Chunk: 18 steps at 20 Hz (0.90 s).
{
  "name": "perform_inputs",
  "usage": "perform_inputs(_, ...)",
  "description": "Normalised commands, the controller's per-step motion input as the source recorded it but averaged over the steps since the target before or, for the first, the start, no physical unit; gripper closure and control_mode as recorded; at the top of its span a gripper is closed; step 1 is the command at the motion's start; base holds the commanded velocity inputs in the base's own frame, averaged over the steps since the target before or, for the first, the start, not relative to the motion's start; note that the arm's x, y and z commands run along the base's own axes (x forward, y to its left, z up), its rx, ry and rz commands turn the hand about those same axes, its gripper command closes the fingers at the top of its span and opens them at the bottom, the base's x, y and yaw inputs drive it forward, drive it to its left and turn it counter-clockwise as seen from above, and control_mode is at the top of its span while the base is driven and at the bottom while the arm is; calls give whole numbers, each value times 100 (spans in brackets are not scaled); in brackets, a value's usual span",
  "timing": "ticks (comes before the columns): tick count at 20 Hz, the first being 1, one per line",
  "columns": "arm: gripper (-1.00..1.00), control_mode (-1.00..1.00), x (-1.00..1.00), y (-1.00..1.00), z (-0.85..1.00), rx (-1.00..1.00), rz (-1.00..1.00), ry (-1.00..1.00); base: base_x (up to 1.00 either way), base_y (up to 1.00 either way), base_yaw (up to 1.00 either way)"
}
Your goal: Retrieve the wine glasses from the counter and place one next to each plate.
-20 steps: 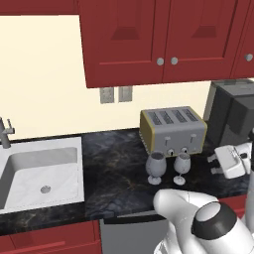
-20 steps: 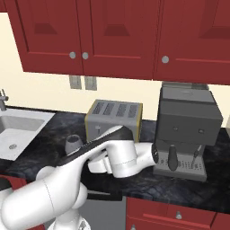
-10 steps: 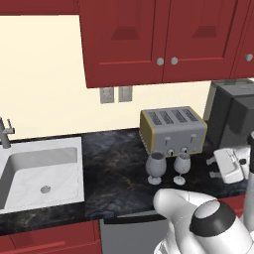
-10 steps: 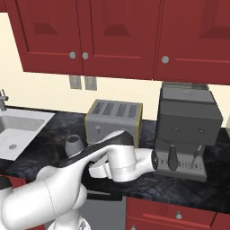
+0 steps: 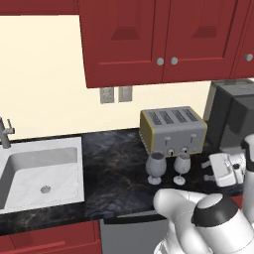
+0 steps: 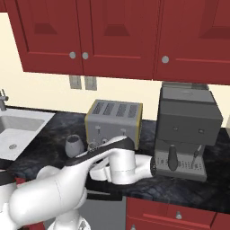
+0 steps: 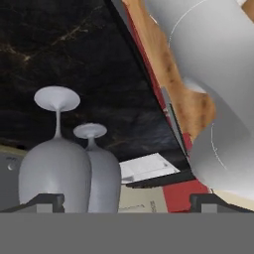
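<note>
Two grey-blue wine glasses (image 5: 156,166) (image 5: 182,165) stand side by side on the black marbled counter (image 5: 114,168), just in front of the toaster. My gripper (image 5: 211,169) hovers to their right at glass height, pointing toward them. The hand view is rolled over, so the wine glasses (image 7: 54,168) (image 7: 101,171) hang foot-up; both sit toward the left fingertip (image 7: 47,201), and my gripper (image 7: 126,203) is open with nothing held. In the right base view one wine glass (image 6: 74,146) shows and my arm hides the other. The plates are out of view.
A silver four-slot toaster (image 5: 172,130) stands directly behind the glasses. A black coffee machine (image 6: 186,126) fills the counter to the right of my hand. The white sink (image 5: 42,171) lies to the left, and red wall cabinets (image 5: 149,39) hang overhead.
My hand has dropped slightly and edged left toward the glasses. The jaws stay open, and the glasses have not moved.
</note>
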Motion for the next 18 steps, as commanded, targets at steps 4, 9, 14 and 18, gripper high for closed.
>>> perform_inputs(4,-100,-100,16,0,-21,7,0,0,0,0,0)
perform_inputs(9,-100,-100,12,0,-21,5,0,0,0,0,0)
perform_inputs(14,-100,-100,11,0,-19,1,0,0,0,0,0)
perform_inputs(18,-100,-100,22,1,-19,0,0,0,0,0,0)
